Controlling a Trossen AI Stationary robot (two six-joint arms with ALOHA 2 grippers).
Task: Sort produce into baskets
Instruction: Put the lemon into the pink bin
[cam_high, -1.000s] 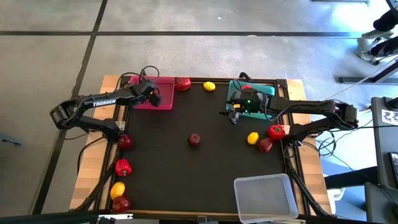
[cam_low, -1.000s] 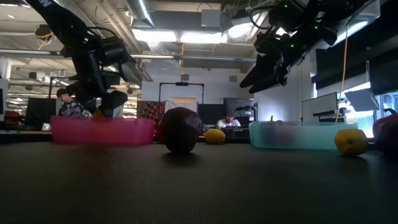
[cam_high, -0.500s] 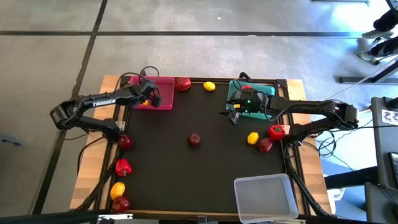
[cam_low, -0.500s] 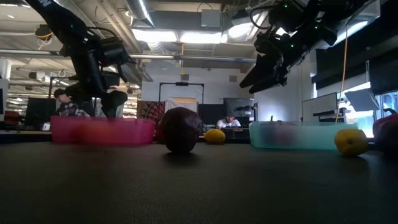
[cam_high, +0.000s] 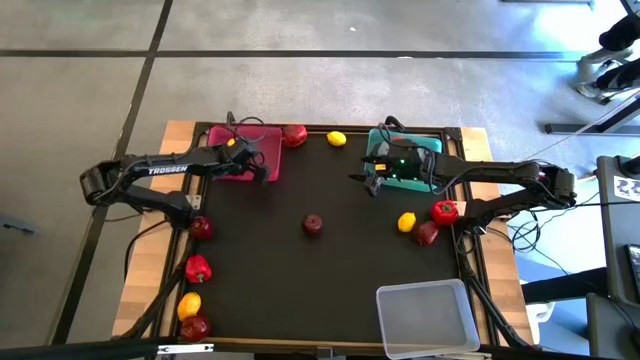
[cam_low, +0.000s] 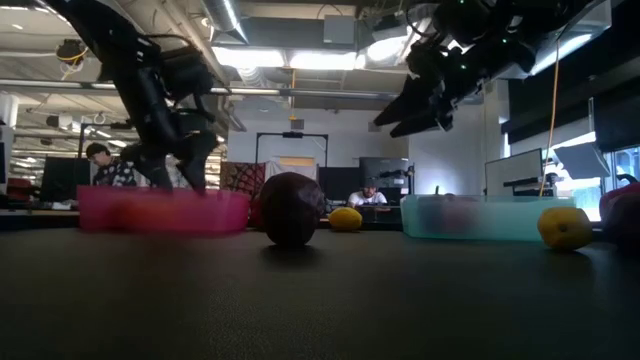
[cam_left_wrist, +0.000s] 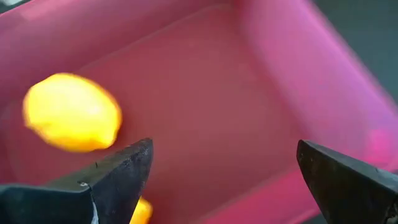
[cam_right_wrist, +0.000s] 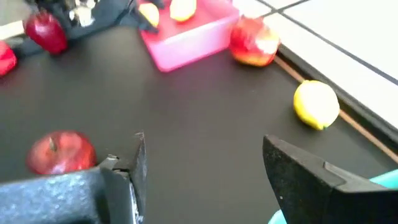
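Observation:
My left gripper (cam_high: 258, 165) hangs open over the pink basket (cam_high: 262, 130) at the far left, above its near right part; its fingers (cam_left_wrist: 118, 171) stand apart with nothing between them. A yellow lemon (cam_left_wrist: 71, 112) lies on the basket's floor, and so does a second yellow piece (cam_left_wrist: 142, 211). My right gripper (cam_high: 370, 185) is open and holds nothing, raised above the mat beside the teal basket (cam_high: 432, 140). A dark red apple (cam_high: 313, 223) rests on the middle of the mat.
A red fruit (cam_high: 294, 134) and a lemon (cam_high: 337, 139) lie at the far edge. A lemon (cam_high: 406, 222), a pepper (cam_high: 444, 211) and an apple (cam_high: 427, 233) lie at the right. Several pieces lie along the left edge (cam_high: 198, 268). The clear basket (cam_high: 427, 318) stands near right.
My left gripper has opened wider and swung toward the table's right over the pink basket, where a lemon now lies free. My right gripper has stayed in place and tipped its fingers up a little.

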